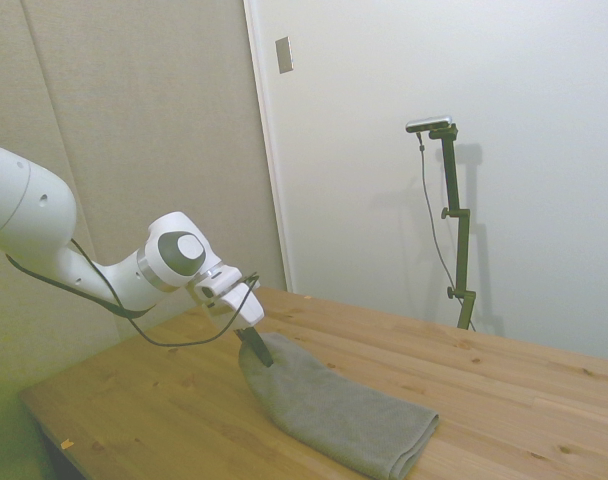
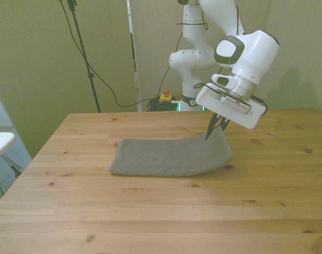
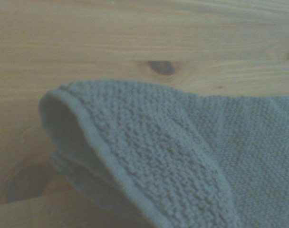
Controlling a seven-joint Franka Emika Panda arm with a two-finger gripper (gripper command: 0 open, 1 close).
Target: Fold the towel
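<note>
- Towel (image 2: 169, 156) lies folded on the wooden table (image 2: 150, 211) — one end raised.
- Pincer (image 2: 216, 126) closed on that lifted end, at the front view's right.
- Wrist view shows the hem (image 3: 111, 161) curled — layers apart.

One towel (image 2: 169, 156); one wooden table (image 2: 161, 211); one white arm (image 2: 246, 53); one pincer (image 2: 216, 126).

Looks like a small robotics lab room: white Franka arm (image 2: 214, 32) mounted behind a plain wooden table (image 2: 166, 206), loose black cables (image 2: 105, 84) running down beside the arm's base. Bare pale walls (image 1: 434, 60) behind the table, beige padded panels (image 1: 134, 120) beside a white door frame (image 1: 267, 150).
</note>
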